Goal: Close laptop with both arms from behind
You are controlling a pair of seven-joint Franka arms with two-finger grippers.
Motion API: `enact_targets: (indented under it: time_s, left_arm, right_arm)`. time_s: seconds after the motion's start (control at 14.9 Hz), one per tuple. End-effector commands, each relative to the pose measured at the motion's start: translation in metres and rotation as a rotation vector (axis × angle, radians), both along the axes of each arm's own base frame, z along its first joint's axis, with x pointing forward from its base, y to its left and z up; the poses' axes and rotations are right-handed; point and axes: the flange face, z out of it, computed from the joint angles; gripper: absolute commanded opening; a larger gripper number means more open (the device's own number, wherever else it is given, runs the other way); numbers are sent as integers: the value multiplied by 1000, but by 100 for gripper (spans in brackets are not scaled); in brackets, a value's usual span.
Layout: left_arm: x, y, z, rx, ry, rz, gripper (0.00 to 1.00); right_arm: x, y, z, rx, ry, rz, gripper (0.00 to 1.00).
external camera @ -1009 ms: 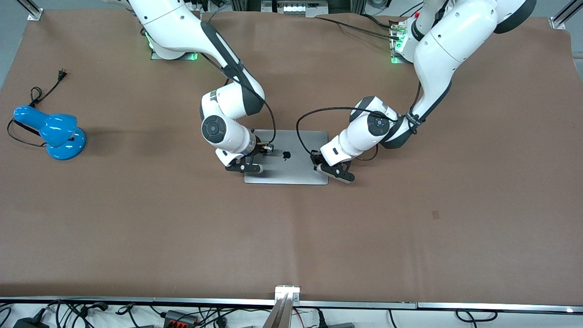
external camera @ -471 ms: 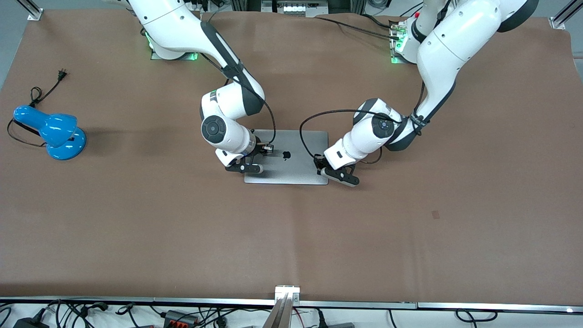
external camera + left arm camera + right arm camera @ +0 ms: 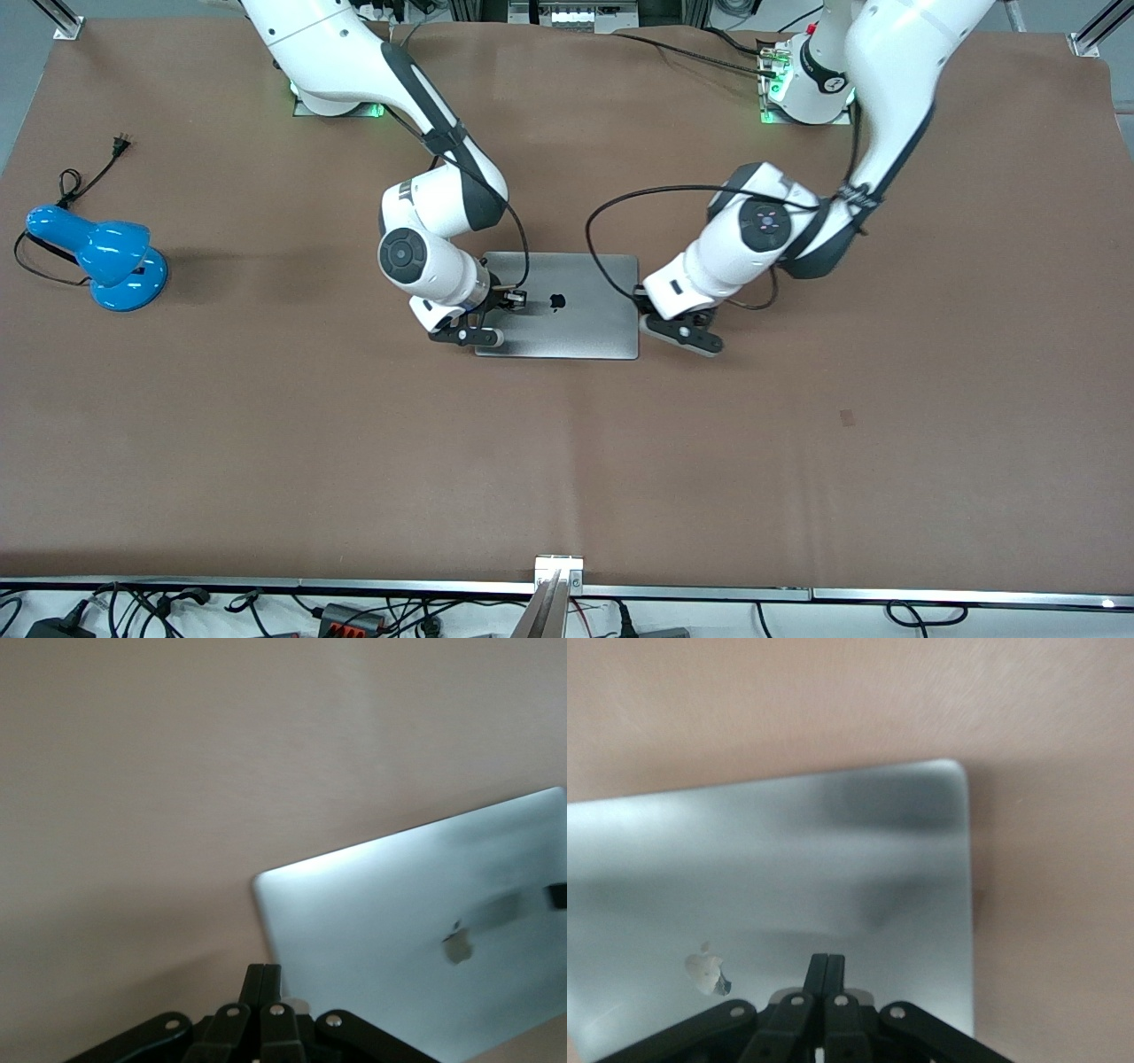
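Observation:
The grey-silver laptop (image 3: 576, 310) lies shut and flat in the middle of the table, lid up with the black apple logo showing. My left gripper (image 3: 684, 334) is shut and empty, just off the laptop's edge toward the left arm's end. In the left wrist view its shut fingertips (image 3: 263, 978) are beside the lid's corner (image 3: 416, 930). My right gripper (image 3: 465, 335) is shut and empty at the laptop's edge toward the right arm's end. In the right wrist view its gripper (image 3: 827, 967) is over the lid (image 3: 788, 859).
A blue desk lamp (image 3: 99, 257) with a loose black cord stands at the right arm's end of the table. A metal bracket (image 3: 558, 567) sits at the table edge nearest the front camera. Brown mat covers the table.
The left gripper has drawn away from the laptop's middle toward its own end of the table. It has gone from over the lid to off its edge. The laptop has not moved.

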Motion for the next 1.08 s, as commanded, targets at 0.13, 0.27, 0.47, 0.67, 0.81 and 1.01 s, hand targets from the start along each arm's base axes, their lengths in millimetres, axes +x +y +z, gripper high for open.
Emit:
enact_targets:
  time_s: [0.13,0.27,0.47,0.67,0.81,1.01]
  left_arm:
    - [22,42,72,133,82,-64,1]
    - [31,68,101,179,156,-58,1]
    - [34,105,147,223,223,-45,1]
    - [17,129,189,276,246,-47,11]
    - [2,136,214,308,257,-48,55]
    - [-7,143,244,320,209,-25,100]
  right_arm:
    - [16,-42,83,26,11,6,0]
    - [22,-64,103,29,11,17,0]
    - [29,-92,137,35,4,17,0]
    - [29,-126,172,16,18,44,0]
    - [31,-158,192,14,23,55,0]
    - [30,-196,230,-36,-3,91,0]
